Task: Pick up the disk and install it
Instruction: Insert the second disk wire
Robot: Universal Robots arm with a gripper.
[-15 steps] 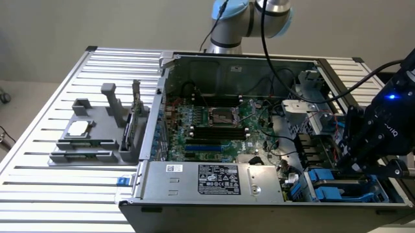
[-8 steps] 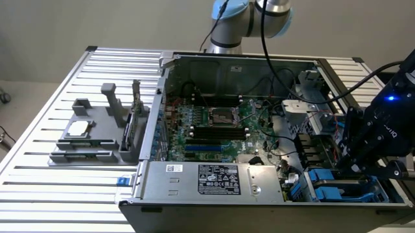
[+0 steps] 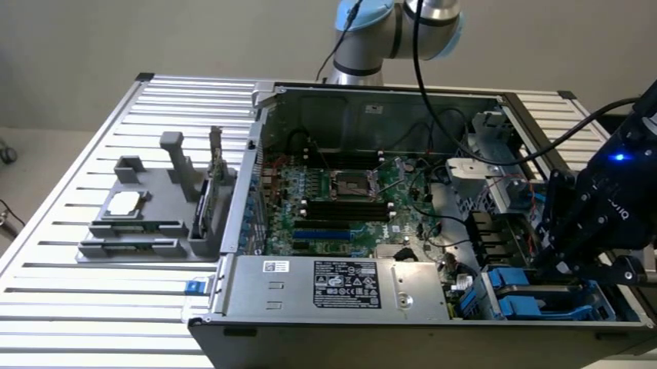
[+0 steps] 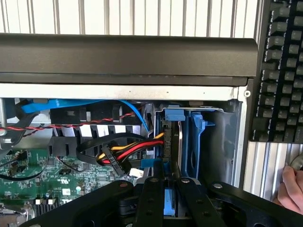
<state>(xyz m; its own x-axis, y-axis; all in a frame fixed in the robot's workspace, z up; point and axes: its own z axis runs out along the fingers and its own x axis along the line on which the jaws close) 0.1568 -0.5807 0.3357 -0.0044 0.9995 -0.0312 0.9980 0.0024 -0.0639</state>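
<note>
I have the pincer (image 3: pixel 559 265) low at the drive bay corner of the open computer case (image 3: pixel 359 100), on the exterior view's right. From the wrist view its two black fingers (image 4: pixel 150 198) stand close on both sides of the disk (image 4: pixel 171 142), which sits on its edge in the bay, so I judge that the pincer is pinching the disk, though the contact itself is hidden by the fingers. I judge the disk is held upright because the bay takes it only in this direction, with the blue rails (image 4: pixel 195 142) guiding it.

Of the disk I see only a thin dark edge and its blue plastic carrier, with a blue tab (image 4: pixel 174 114) at the far end. The red, yellow and black cables (image 4: pixel 128 151) end just beside it. A person's hand (image 4: pixel 289 191) rests near a keyboard (image 4: pixel 281 71) outside the case.
</note>
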